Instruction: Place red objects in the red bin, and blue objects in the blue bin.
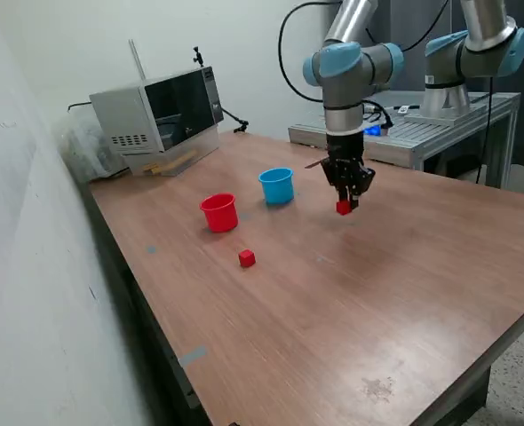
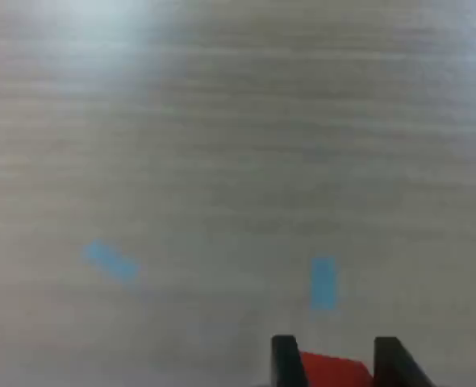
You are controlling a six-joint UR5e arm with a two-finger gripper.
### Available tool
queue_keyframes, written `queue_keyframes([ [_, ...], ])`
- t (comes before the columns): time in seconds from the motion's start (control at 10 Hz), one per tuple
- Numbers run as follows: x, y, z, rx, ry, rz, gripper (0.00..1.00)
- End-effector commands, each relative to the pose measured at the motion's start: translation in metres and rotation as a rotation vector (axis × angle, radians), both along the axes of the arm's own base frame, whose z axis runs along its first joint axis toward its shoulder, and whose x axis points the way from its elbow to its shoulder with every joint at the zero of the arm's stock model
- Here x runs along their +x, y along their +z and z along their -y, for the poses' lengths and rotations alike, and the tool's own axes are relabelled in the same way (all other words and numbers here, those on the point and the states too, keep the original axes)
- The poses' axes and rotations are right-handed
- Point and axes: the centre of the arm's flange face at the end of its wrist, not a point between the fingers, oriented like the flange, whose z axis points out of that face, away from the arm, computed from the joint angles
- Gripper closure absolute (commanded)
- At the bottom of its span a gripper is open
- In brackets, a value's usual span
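While the gripper (image 1: pixel 346 201) hangs nose-down from the arm (image 1: pixel 344 80), its jaws are clamped on a red cube (image 1: pixel 343 208), which sits between the fingertips just above the table (image 1: pixel 351 302); wrist view confirms it, red cube (image 2: pixel 332 371) pinched between two black fingers (image 2: pixel 285 361). Cube has no long axis; in the wrist view its top edge looks slightly tilted between the fingers, exact tilt hard to tell. Taking the red cup (image 1: pixel 218 213) as landmark: cup stands upright, mouth up, on the table; the light blue cup (image 1: pixel 277 185) stands upright just beside it toward the exterior view's right and a bit farther back, apart, not touching. The held cube is well to the exterior view's right of the red cup, past the blue cup. A second red cube (image 1: pixel 247 258) lies flat on the table near the red cup, in front of it, apart from it. Microwave (image 1: pixel 158 114) sits behind the red cup near the table's back corner. Open bare tabletop runs from the red cup forward and to the exterior view's right up to the table edges. Two blue tape marks (image 2: pixel 323 282) show on the wood under the gripper in the wrist view.
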Motion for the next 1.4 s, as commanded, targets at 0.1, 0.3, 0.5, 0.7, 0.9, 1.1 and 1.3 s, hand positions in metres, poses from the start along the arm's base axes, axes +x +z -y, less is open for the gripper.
queue_keyframes([
  [0.1, 0.003, 0.115, -0.041, 0.007, 0.01, -0.095, 1.0],
  [0.3, -0.03, 0.143, -0.076, 0.01, -0.036, -0.135, 1.0],
  [0.5, -0.079, 0.133, -0.108, 0.017, -0.078, -0.153, 1.0],
  [0.7, -0.109, 0.115, -0.136, 0.021, -0.112, -0.152, 1.0],
  [0.9, -0.129, 0.097, -0.157, 0.048, -0.135, -0.145, 1.0],
  [1.1, -0.145, 0.078, -0.181, 0.062, -0.162, -0.137, 1.0],
  [1.3, -0.154, 0.057, -0.2, 0.073, -0.184, -0.126, 1.0],
])
